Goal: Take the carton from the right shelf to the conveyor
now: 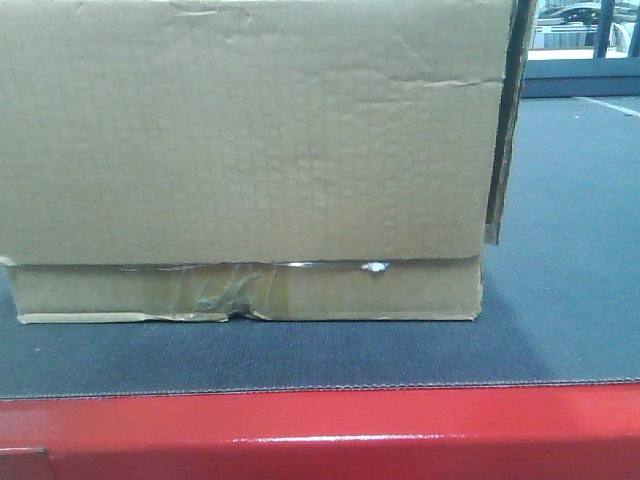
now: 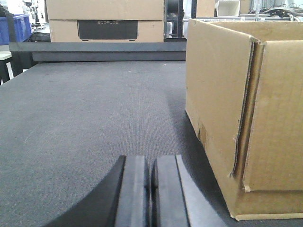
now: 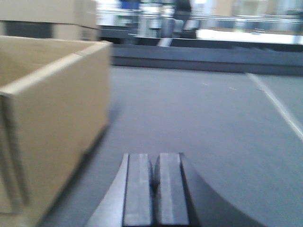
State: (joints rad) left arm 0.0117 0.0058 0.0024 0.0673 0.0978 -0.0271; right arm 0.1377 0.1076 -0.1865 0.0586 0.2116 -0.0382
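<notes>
The large brown corrugated cardboard carton (image 1: pixel 245 150) sits on the wide dark grey textured conveyor belt (image 1: pixel 560 300), filling the upper left of the front view, its taped lower band just behind the bright red metal frame (image 1: pixel 320 430) along the bottom edge. Its long face runs left to right across that view.

In the left wrist view the carton (image 2: pixel 241 118) stands to the right of the left end effector (image 2: pixel 151 189), near but apart; in the right wrist view it (image 3: pixel 52 113) lies to the left of the right end effector (image 3: pixel 152 189). So the carton rests between the two arms, neither plainly nearer.

Both end effectors have their pads pressed together, holding nothing.

The shelf is not in view, the carton's top is cut off, and the right wrist view is blurred.
</notes>
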